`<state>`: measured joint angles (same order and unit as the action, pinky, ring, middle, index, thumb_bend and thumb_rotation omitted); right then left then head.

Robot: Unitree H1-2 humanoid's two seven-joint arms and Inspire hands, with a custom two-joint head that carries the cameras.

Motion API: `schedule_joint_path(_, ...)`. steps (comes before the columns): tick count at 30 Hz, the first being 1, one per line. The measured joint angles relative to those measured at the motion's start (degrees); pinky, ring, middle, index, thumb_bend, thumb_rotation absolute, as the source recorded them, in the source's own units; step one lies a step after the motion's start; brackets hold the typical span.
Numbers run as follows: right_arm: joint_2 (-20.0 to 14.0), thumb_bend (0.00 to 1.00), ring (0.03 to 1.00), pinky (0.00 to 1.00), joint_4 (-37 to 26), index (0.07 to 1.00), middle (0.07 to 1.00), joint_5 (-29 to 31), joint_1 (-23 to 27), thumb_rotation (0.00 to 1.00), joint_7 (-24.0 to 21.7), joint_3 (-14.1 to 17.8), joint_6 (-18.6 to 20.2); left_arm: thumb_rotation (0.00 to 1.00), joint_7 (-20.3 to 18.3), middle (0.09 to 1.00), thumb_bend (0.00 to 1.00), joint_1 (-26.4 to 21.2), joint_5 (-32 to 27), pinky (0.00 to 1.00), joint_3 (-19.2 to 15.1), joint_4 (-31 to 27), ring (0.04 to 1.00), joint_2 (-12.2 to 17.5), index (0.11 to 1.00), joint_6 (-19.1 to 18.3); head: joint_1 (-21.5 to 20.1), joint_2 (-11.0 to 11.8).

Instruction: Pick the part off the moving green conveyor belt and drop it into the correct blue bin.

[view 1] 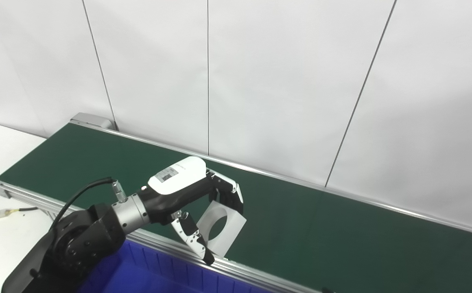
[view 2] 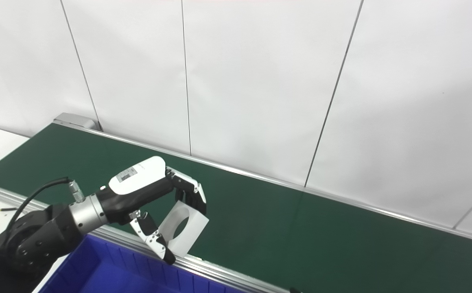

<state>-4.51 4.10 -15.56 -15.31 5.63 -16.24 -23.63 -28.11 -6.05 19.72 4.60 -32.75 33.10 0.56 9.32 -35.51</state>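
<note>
The part [view 1: 223,226], a flat white square plate with a round hole, hangs tilted in my left hand [view 1: 203,203] at lower centre-left, above the green conveyor belt [view 1: 321,228] near the blue bin [view 1: 158,272]

wall [view 1: 285,81]: white panels, thin dark seams | table [view 1: 0,146]: white, at left | light: even, soft shadow at right
</note>
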Motion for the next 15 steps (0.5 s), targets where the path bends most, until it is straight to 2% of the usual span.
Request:
schedule_joint_path(11, 0.0, 0.56, 0.728, 0.64, -2.1, 0.859, 0.787, 0.3, -0.8, 0.51, -1.9, 1.2, 0.0, 0.0, -0.3, 0.466, 0.48, 6.3, 0.0, 0.46, 0.3, -2.7, 0.423, -1.5, 0.532, -0.2, -0.6, -1.7)
schedule_joint_path(15, 0.0, 0.56, 0.729, 0.64, -2.2, 0.859, 0.786, 0.4, -0.9, 0.5, -2.0, 1.6, 0.0, 0.0, -0.8, 0.468, 0.48, 8.2, 0.3, 0.47, 0.9, -4.0, 0.427, -2.4, 0.528, -1.5, -1.0, -2.4)
